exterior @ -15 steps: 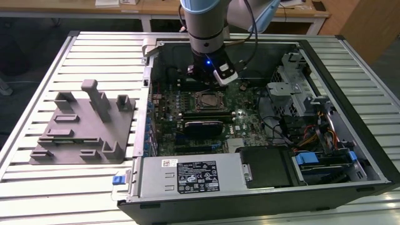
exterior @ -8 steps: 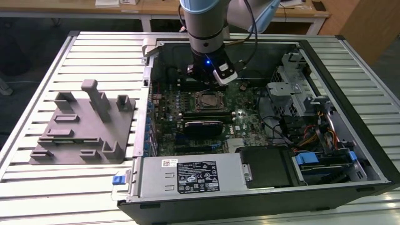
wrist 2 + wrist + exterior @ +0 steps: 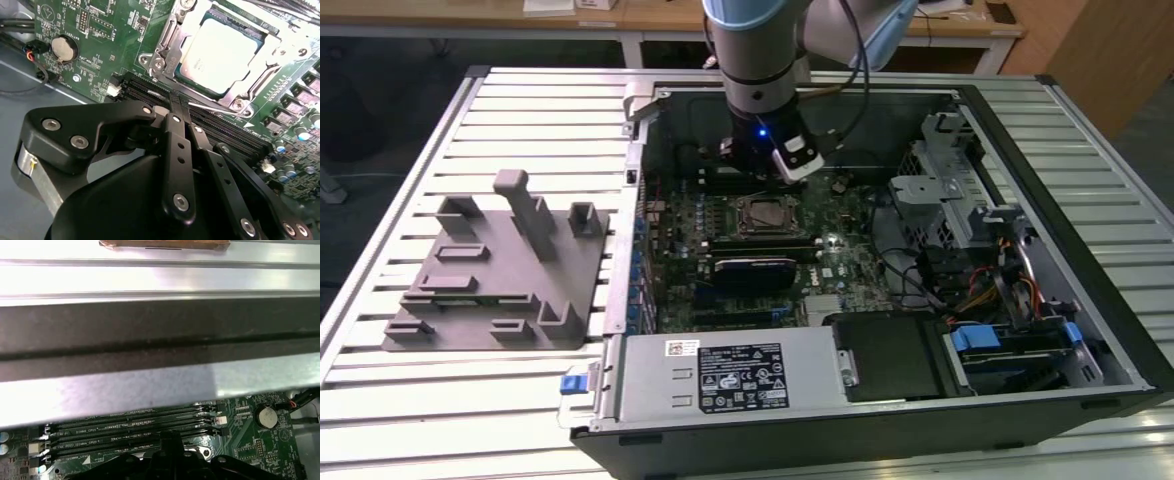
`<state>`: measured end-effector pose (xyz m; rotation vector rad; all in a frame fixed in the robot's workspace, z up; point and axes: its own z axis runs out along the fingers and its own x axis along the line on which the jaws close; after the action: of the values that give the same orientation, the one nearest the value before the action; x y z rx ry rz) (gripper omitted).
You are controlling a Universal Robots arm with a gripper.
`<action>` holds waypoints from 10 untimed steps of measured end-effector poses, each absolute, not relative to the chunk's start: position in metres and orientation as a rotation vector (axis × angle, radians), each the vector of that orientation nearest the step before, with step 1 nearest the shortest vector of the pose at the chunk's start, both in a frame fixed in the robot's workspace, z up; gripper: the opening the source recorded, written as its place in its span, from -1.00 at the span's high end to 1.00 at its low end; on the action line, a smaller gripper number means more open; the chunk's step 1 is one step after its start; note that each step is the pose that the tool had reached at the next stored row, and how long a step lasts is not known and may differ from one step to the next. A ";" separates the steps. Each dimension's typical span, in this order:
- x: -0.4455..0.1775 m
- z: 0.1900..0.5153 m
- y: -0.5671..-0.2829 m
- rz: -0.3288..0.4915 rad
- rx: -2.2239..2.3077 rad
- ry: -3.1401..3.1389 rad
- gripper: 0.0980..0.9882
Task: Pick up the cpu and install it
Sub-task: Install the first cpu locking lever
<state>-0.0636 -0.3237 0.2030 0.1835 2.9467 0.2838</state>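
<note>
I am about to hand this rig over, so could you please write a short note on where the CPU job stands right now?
Gripper: fingers together, holding nothing, above the memory slots inside the open computer case.
CPU: seated in the motherboard socket, pale metal top facing up, framed by the socket's metal bracket; in the exterior view the CPU lies just below the arm.
Done: CPU picked and placed.
Left: whether the socket latch is fully locked cannot be told.

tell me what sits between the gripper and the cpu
In the second wrist view, black memory slots and the socket's metal frame lie between the gripper and the cpu.
</note>
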 end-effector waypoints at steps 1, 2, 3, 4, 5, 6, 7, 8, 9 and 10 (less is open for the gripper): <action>-0.064 0.203 -0.323 0.283 0.193 2.946 0.98; -0.064 0.203 -0.323 0.282 0.199 2.945 0.98; -0.064 0.202 -0.322 0.282 0.205 2.944 0.98; -0.064 0.202 -0.322 0.281 0.210 2.943 0.98; -0.064 0.202 -0.321 0.281 0.215 2.943 0.98; -0.064 0.202 -0.321 0.280 0.221 2.942 0.98; -0.064 0.201 -0.320 0.280 0.226 2.941 0.98; -0.064 0.201 -0.320 0.279 0.232 2.940 0.98; -0.065 0.201 -0.320 0.279 0.238 2.940 0.98; -0.065 0.201 -0.320 0.278 0.245 2.939 0.98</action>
<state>-0.0645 -0.3197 0.2007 0.2451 2.9386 0.2781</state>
